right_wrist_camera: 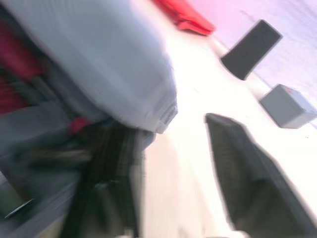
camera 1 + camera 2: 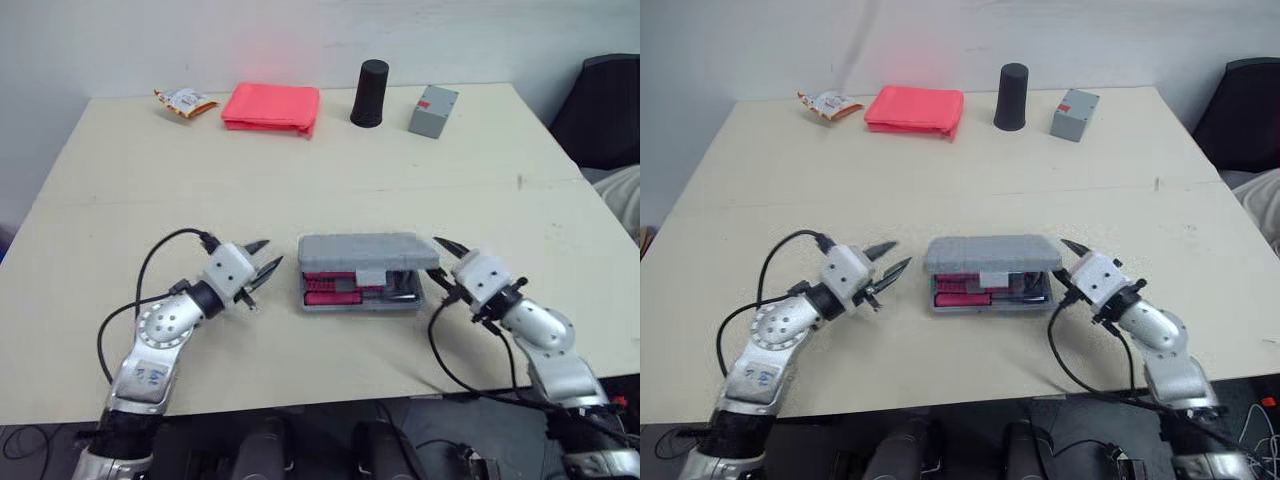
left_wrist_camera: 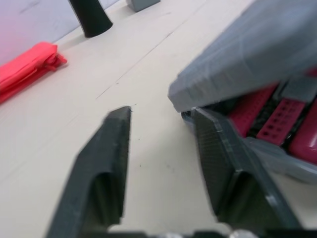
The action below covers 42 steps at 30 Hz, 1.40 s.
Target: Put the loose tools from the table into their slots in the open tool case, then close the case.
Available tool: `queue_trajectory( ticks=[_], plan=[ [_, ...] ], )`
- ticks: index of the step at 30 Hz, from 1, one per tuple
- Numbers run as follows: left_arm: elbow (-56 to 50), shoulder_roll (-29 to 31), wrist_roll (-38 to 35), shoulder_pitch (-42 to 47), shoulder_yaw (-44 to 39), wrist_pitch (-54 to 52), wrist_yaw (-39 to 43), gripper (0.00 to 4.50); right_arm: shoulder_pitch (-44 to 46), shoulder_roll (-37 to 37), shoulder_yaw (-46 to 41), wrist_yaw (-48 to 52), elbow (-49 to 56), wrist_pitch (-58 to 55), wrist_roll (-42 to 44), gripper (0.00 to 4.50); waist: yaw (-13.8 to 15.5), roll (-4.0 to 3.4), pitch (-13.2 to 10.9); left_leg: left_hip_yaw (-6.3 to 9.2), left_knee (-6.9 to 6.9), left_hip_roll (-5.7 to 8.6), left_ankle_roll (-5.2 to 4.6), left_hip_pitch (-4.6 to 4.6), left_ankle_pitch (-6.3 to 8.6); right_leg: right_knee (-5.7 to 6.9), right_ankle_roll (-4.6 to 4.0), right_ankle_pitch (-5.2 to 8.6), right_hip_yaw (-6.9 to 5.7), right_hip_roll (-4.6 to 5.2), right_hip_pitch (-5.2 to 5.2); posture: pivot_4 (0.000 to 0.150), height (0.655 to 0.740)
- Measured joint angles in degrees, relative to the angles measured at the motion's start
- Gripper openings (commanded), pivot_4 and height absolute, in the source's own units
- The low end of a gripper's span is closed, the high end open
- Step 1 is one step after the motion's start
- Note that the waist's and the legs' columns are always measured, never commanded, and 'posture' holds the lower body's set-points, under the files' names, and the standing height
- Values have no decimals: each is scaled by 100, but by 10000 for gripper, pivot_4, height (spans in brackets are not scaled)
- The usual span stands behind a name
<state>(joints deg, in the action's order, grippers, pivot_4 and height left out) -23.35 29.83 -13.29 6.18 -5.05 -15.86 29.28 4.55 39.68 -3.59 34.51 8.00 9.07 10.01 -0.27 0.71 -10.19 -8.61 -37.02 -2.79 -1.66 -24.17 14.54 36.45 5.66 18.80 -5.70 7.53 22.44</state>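
Observation:
The grey tool case [image 2: 362, 296] lies at the table's near middle. Its lid [image 2: 367, 250] is lowered most of the way over red tool holders [image 3: 277, 119]. My left gripper [image 2: 272, 253] is open just left of the case, with nothing between its fingers [image 3: 111, 148]. My right gripper [image 2: 436, 258] is open at the case's right end; in the right wrist view one finger [image 1: 114, 168] sits under the lid's corner [image 1: 148, 99] and the other finger [image 1: 242, 153] stands beside it over bare table.
Along the far edge lie a snack packet [image 2: 183, 102], a red folded pouch [image 2: 271, 106], a black cup [image 2: 370, 93] and a small grey box [image 2: 432, 110]. A dark chair [image 2: 610, 100] stands off the table's right side.

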Motion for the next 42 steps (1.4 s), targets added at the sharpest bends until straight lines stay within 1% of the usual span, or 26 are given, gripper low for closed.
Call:
queue_trajectory(
  ticks=[2, 3, 5, 7, 8, 9, 12, 13, 14, 15, 16, 17, 18, 19, 20, 21, 22, 27, 29, 31, 34, 35, 37, 39, 42],
  plan=[
    [-778, 554, -1392, -542, -831, -1224, 315, 41925, -738, 827, -620, 665, 1134, -1024, 1164, 37074, -22, -5, -3, 12, 5, -10, 2, 5, 1, -4, -4, 3, 9, -3, -9, 1500, 7355],
    [-963, 764, -1867, -724, -1165, -1625, 415, 41925, -1004, 1130, -905, 903, 1474, -1472, 1651, 37074, -28, -5, -3, 25, 2, -14, 5, 9, 4, -10, -11, 7, 12, -4, -20, 1500, 7355],
    [-1185, 1097, -2758, -895, -1750, -2362, 536, 41925, -1541, 1669, -1485, 1416, 2049, -2490, 2730, 37074, -2, -4, -4, 58, 6, -23, -17, 47, 22, -49, -12, 8, -8, -12, -89, 1500, 7355],
    [-1153, 1283, -2973, -760, -1762, -2616, 601, 41925, -1825, 1893, -1582, 1711, 2327, -3067, 3260, 37074, 60, 4, -9, 69, 7, -23, 26, 88, 53, -61, -27, 16, -16, -11, -135, 1500, 7355],
    [-1024, 1395, -2965, -553, -1656, -2673, 650, 41925, -1948, 1992, -1510, 1841, 2445, -3339, 3407, 37074, 116, 2, -9, 71, 9, -25, 29, 96, 55, -77, -59, 34, -22, -11, -115, 1500, 7355],
    [-888, 1422, -2923, -363, -1565, -2692, 663, 41925, -2001, 2033, -1445, 1910, 2540, -3545, 3467, 37074, 154, 0, -8, 66, 14, -25, 30, 90, 55, -87, -76, 42, -16, -12, -111, 1500, 7355],
    [-250, 1342, -2588, 463, -931, -2711, 610, 41925, -1894, 2068, -1140, 1846, 2585, -3849, 3305, 37074, 204, 1, -7, 46, 25, -6, 23, 81, 55, -91, -69, 34, 0, 2, -108, 1500, 7355],
    [165, 1229, -2317, 974, -535, -2664, 564, 39498, -1697, 2052, -940, 1707, 2585, -3977, 3179, 34744, 217, 3, -6, 35, 24, -1, 18, 69, 53, -88, -48, 19, 8, 5, -106, 1500, 7355],
    [471, 1137, -2093, 1313, -260, -2594, 540, 36358, -1544, 2016, -794, 1596, 2585, -4060, 3103, 32052, 208, 5, -5, 30, 21, -1, 17, 53, 49, -87, -26, 5, 8, 4, -90, 1500, 7355],
    [776, 1046, -1885, 1606, 0, -2501, 543, 32986, -1420, 1973, -659, 1501, 2579, -4142, 3016, 28326, 198, 5, -5, 26, 17, 0, 21, 50, 37, -87, -5, -7, 3, 2, -88, 1500, 7355],
    [1069, 958, -1693, 1854, 219, -2403, 561, 27816, -1307, 1915, -538, 1423, 2575, -4207, 2933, 22898, 191, 5, -5, 24, 10, -2, 13, 46, 36, -86, -7, -5, -9, 0, -85, 1500, 7355],
    [1485, 854, -1439, 2173, 491, -2237, 642, 23705, -1179, 1862, -391, 1333, 2563, -4300, 2828, 18552, 184, 5, -5, 23, 6, -3, 9, 42, 38, -83, -7, -5, -20, -3, -83, 1500, 7355],
    [1944, 741, -1169, 2523, 775, -2033, 737, 17727, -1051, 1846, -225, 1268, 2559, -4390, 2713, 12114, 170, 6, -6, 17, 1, -4, 6, 29, 43, -84, -7, -4, -28, -10, -69, 1500, 7355],
    [2196, 665, -1014, 2731, 914, -1894, 798, 14092, -981, 1834, -136, 1223, 2559, -4438, 2649, 8599, 159, 7, -6, 17, 0, -3, 6, 20, 43, -84, -7, -4, -30, -12, -60, 1500, 7355],
    [2851, 464, -726, 3191, 1188, -1639, 900, 9015, -818, 1788, 52, 1126, 2517, -4547, 2500, 3063, 172, 9, -6, 19, -10, -2, 4, 11, 41, -76, -6, -4, -38, -27, -52, 1500, 7355],
    [3263, 324, -524, 3492, 1330, -1451, 950, 4053, -673, 1720, 169, 1056, 2511, -4600, 2414, 0, 175, 14, -9, 15, -18, -1, 2, -8, 40, -72, -5, -4, -38, -44, -32, 1500, 7355],
    [3835, 127, -300, 3837, 1508, -1214, 1054, 382, -510, 1631, 333, 967, 2499, -4686, 2299, 0, 180, 15, -9, 8, -18, 3, -5, -12, 35, -66, -1, -6, -37, -42, -25, 1500, 7355],
    [5985, -608, 469, 4767, 2076, -118, 1758, 382, -13, 1305, 809, 591, 2113, -4907, 1748, 0, 161, 25, -15, -17, -30, 5, -18, -32, 25, -48, 9, -11, -31, -39, 5, 1500, 7355],
    [6547, -769, 701, 4943, 2227, 234, 2108, 382, 117, 1168, 844, 474, 1971, -4927, 1556, 0, 153, 30, -18, -19, -33, 3, -16, -34, 20, -46, 9, -11, -31, -41, 10, 1500, 7355],
    [6885, -796, 809, 5037, 2259, 501, 2455, 382, 151, 1080, 852, 405, 1887, -4932, 1428, 0, 147, 31, -19, -18, -31, -1, -13, -34, 16, -45, 9, -11, -32, -43, 11, 1500, 7355],
    [6929, -769, 869, 5036, 2313, 702, 3232, 382, 260, 776, 827, 124, 1663, -4932, 1201, 0, 144, 32, -19, -18, -32, -4, -12, -34, 12, -39, 9, -11, -32, -42, 14, 1500, 7355],
    [6792, -739, 859, 4966, 2323, 720, 3588, 382, 308, 685, 785, -6, 1592, -4921, 1098, 0, 139, 31, -19, -18, -31, -3, -12, -35, 12, -38, 9, -11, -32, -40, 14, 1500, 7355],
    [6522, -677, 839, 4833, 2332, 702, 3972, 382, 324, 667, 686, -130, 1541, -4900, 990, 0, 141, 31, -19, -18, -30, -2, -13, -35, 13, -38, 9, -11, -32, -37, 14, 1500, 7355],
    [6217, -649, 822, 4728, 2303, 685, 4153, 382, 243, 663, 455, -193, 1521, -4892, 896, 0, 150, 31, -19, -16, -31, -1, -16, -37, 12, -37, 9, -11, -32, -35, 13, 1500, 7355],
    [6039, -639, 775, 4759, 2070, 497, 4078, 382, -86, 664, 106, -137, 1666, -4919, 971, 0, 181, 31, -19, -6, -36, 4, -22, -40, 9, -34, 10, -12, -37, -31, 9, 1500, 7355]
  ],
)
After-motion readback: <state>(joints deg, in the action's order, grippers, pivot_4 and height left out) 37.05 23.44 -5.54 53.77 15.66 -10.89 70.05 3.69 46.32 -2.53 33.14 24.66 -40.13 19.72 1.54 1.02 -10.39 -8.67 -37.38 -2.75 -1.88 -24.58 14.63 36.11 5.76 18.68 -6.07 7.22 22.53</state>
